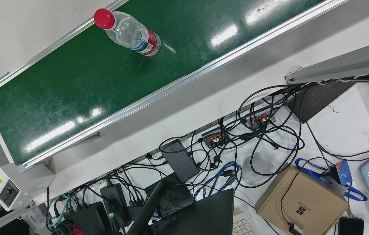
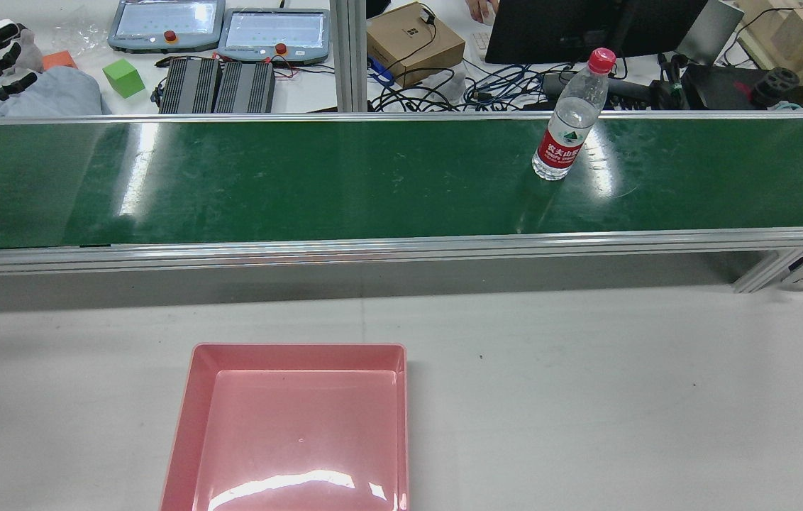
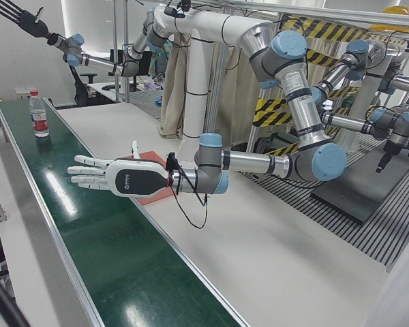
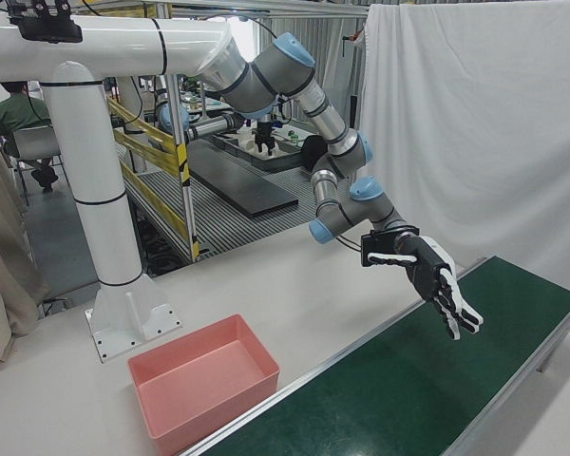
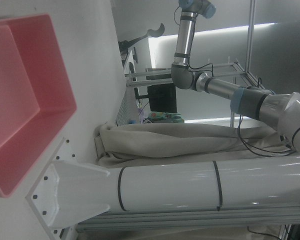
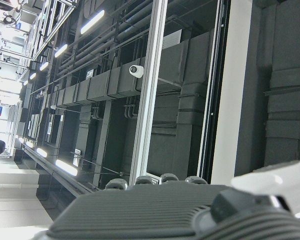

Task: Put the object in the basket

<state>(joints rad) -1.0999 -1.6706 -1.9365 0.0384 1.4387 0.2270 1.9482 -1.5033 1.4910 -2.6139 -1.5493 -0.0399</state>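
Left robot hand [image 3: 105,177] spread, holding nothing, over conveyor belt [image 2: 373,184]; bottle [image 2: 570,128] upright far right. I'd wrap its body low, keep it vertical.

A long dark green conveyor belt [image 2: 345,184] with aluminium side rails carries a clear plastic water bottle [image 2: 572,121] with a red cap and red label, standing upright near its far edge. On the pale grey tabletop [image 2: 586,397] beside the belt sits a shallow pink rectangular plastic basket [image 2: 189,419].
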